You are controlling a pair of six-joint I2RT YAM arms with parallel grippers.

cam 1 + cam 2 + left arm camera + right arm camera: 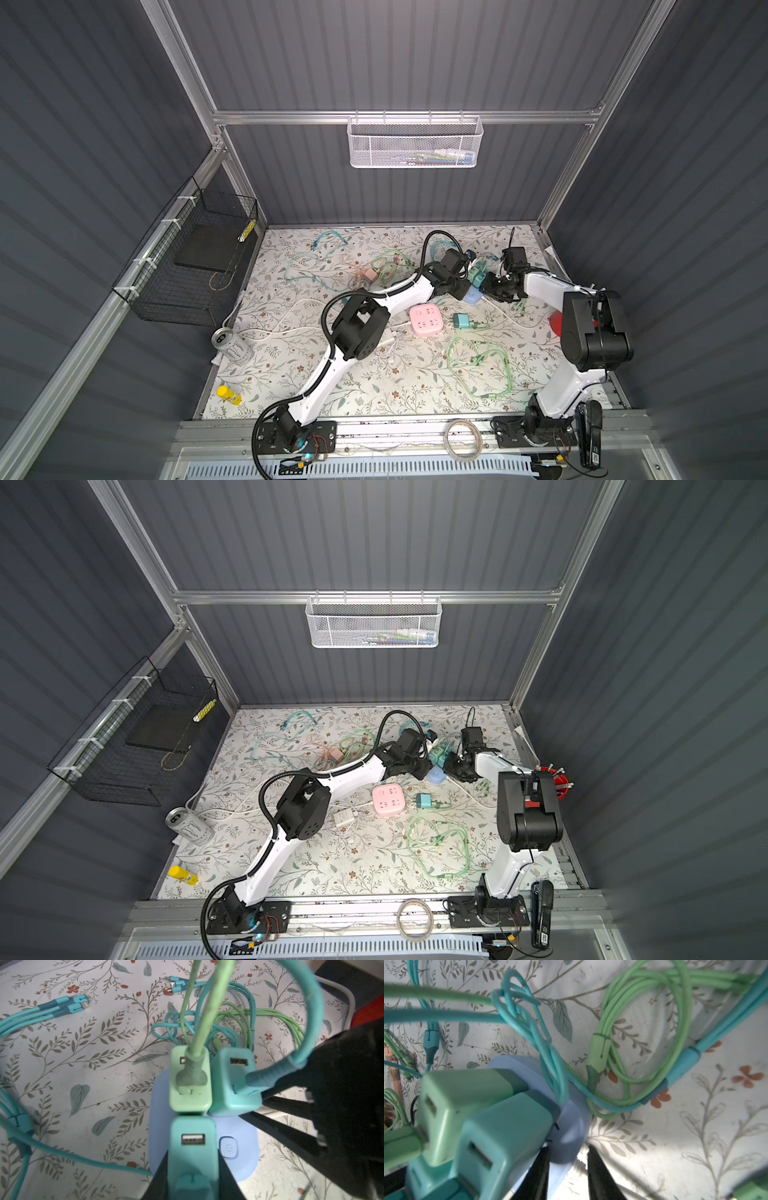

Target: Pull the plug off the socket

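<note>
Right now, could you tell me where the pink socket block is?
In both top views the pink socket block lies mid-table, a loose teal charger just right of it.

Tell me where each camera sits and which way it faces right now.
Top views: stereo head high over arm bases, looking down on floral-patterned table; left arm, right arm whole.
Left wrist: looks along left gripper, shut on teal square plastic charger.
Right wrist: looks along right gripper, shut on pale-blue round plastic socket.
All share that socket.
</note>
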